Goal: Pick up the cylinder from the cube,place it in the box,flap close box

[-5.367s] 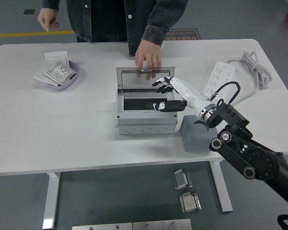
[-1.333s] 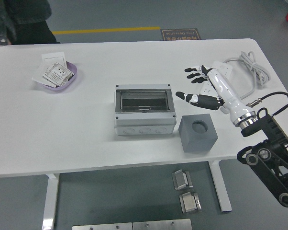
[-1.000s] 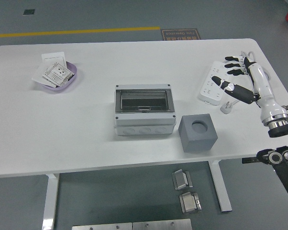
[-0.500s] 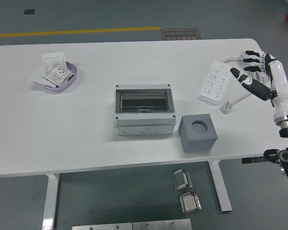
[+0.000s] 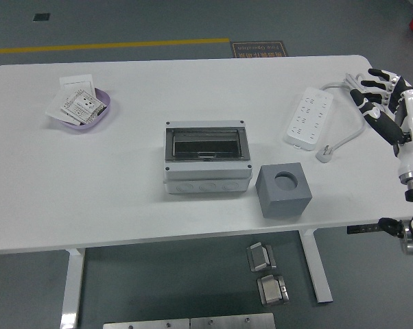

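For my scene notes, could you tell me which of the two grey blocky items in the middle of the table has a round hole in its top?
The dark grey cube, nearer the table's front edge. The lighter box to its left has a closed, see-through flap on top instead.

one box [image 5: 208, 158], one cube [image 5: 282, 190], one power strip [image 5: 309, 118], one bowl [image 5: 84, 110], one robot hand [image 5: 383, 104].
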Robot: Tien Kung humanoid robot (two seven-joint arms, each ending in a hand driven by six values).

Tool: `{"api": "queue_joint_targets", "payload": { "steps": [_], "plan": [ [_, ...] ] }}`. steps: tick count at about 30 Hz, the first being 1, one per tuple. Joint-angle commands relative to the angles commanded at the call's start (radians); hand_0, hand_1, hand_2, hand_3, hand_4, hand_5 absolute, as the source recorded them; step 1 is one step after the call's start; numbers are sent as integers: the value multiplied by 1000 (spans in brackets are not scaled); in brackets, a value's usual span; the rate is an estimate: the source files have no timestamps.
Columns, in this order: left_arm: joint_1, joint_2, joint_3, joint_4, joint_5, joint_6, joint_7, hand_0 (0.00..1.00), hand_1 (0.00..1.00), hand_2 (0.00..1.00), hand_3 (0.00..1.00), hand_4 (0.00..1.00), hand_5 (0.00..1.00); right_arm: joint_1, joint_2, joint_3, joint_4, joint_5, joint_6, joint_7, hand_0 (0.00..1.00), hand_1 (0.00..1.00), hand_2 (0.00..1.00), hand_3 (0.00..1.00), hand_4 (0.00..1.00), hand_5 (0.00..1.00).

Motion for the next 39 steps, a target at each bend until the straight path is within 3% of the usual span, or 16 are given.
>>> {"api": "queue_joint_targets", "payload": {
  "steps": [39],
  "plan": [
    [-18,-4,1,0,-19,5,-2,632,611,557,592,667,281,-16,37,78,-1,15,-6,18,570,537,617,684,987,582]
  ]
}}
